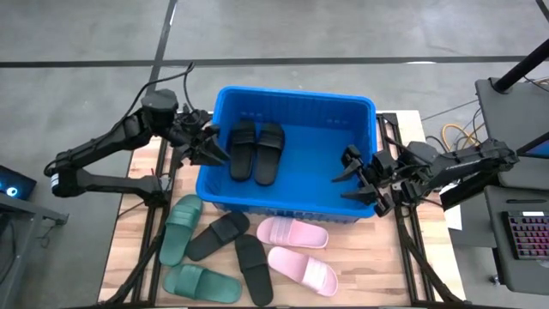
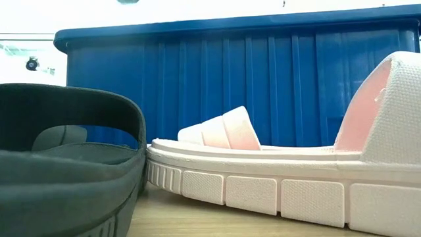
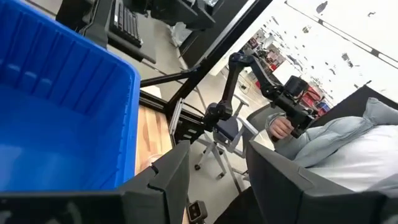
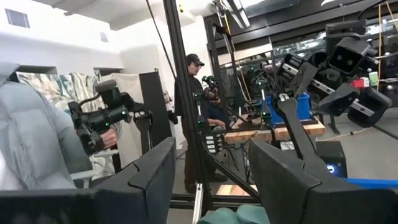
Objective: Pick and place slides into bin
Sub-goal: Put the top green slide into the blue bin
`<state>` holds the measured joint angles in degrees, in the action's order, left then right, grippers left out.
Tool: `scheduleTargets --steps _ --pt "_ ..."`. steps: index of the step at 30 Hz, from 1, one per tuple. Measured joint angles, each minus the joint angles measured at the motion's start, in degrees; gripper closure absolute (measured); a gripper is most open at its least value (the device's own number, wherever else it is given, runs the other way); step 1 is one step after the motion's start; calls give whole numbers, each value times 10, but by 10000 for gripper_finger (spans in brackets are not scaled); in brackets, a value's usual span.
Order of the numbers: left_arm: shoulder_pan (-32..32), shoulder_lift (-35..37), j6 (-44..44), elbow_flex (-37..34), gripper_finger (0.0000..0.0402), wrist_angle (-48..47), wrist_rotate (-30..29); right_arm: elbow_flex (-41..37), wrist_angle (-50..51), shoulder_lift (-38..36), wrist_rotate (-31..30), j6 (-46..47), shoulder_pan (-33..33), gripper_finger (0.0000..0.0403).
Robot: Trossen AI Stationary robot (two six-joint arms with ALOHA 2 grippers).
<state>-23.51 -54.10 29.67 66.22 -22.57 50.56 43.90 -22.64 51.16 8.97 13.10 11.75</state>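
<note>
I see two black slides (image 1: 256, 150) lying side by side inside the blue bin (image 1: 356, 107), toward its left end. Six more lie on the table (image 1: 360, 283) in front of it: two green (image 1: 180, 227), two black (image 1: 236, 245), two pink (image 1: 292, 232). My left gripper (image 1: 208, 148) hangs at the bin's left rim, fingers apart and empty. My right gripper (image 1: 358, 182) hangs over the right end, fingers spread, holding nothing.

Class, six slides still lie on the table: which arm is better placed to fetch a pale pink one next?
Probably the right: the right gripper, empty and open over the bin, sits nearer the pink slides than the left gripper.
</note>
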Motion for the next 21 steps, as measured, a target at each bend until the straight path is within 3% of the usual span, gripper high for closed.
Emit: scheduleTargets --steps 7,15,21 --pt "1 -17 4 0 259 -1 0 0 2 0 0 4 0 211" --pt "33 -18 67 0 259 -10 44 0 42 0 0 49 0 211" --pt "57 -1 107 0 261 -12 45 0 59 0 0 49 0 211"
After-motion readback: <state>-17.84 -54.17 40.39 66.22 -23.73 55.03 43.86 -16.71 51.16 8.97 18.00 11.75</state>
